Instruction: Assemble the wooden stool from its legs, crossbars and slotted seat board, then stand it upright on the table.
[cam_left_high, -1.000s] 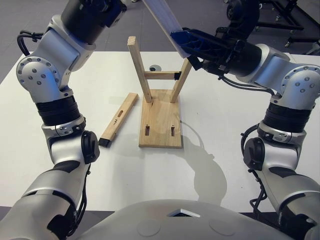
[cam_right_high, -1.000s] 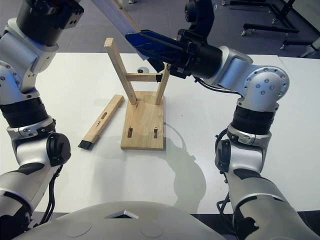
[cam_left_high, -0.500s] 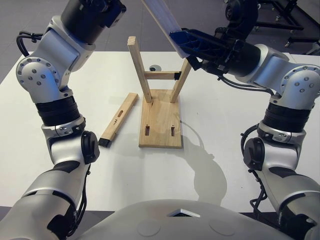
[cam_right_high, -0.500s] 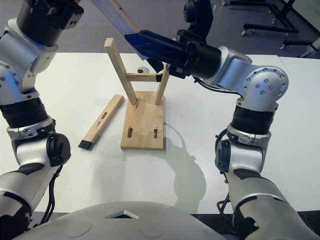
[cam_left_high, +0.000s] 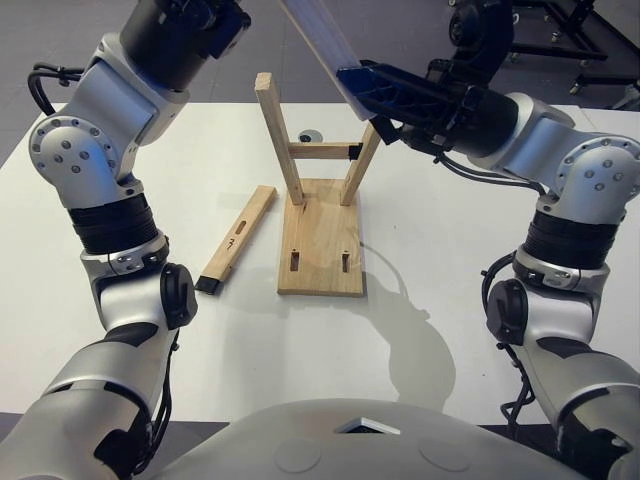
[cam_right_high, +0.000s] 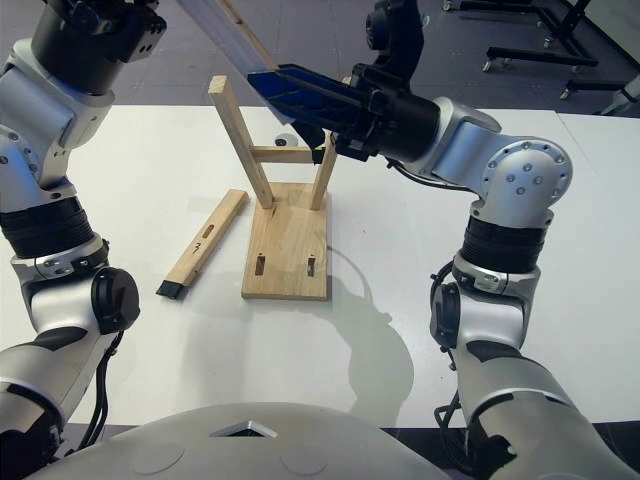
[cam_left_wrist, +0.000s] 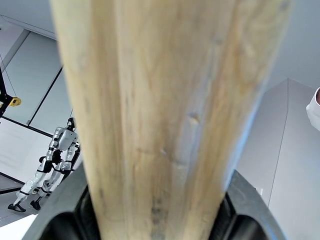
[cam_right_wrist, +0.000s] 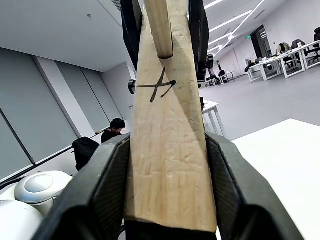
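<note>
I see the white table (cam_left_high: 480, 330) first. It has lots of bare room on the right side and in front, and its far edge runs just behind the stool parts. The seat board (cam_left_high: 322, 262) lies flat near the middle, well away from every edge.

High over the far edge, both arms hold one raised leg (cam_left_high: 322, 40) in the air, tilted. The right gripper (cam_right_wrist: 167, 155) has its two fingers pressed tight on both sides of this leg. The left gripper (cam_left_wrist: 157, 210) grips the leg too, with dark fingers snug against the wood on each side.

Two standing legs (cam_left_high: 279, 140) rise from the far end of the seat board and lean away from each other. A crossbar (cam_left_high: 320, 151) joins them. The right gripper is just above the right-hand one, near it but not touching, as far as I can tell.

A loose leg (cam_left_high: 237, 238) lies flat on the table just left of the board, apart from it. Two empty slots (cam_left_high: 297, 260) show in the board's near end. A small round thing (cam_left_high: 310, 135) sits on the table behind the crossbar.

The top of the raised leg is cut off by the head views. A thin stick seems to poke out of that leg, but I cannot tell for sure.
</note>
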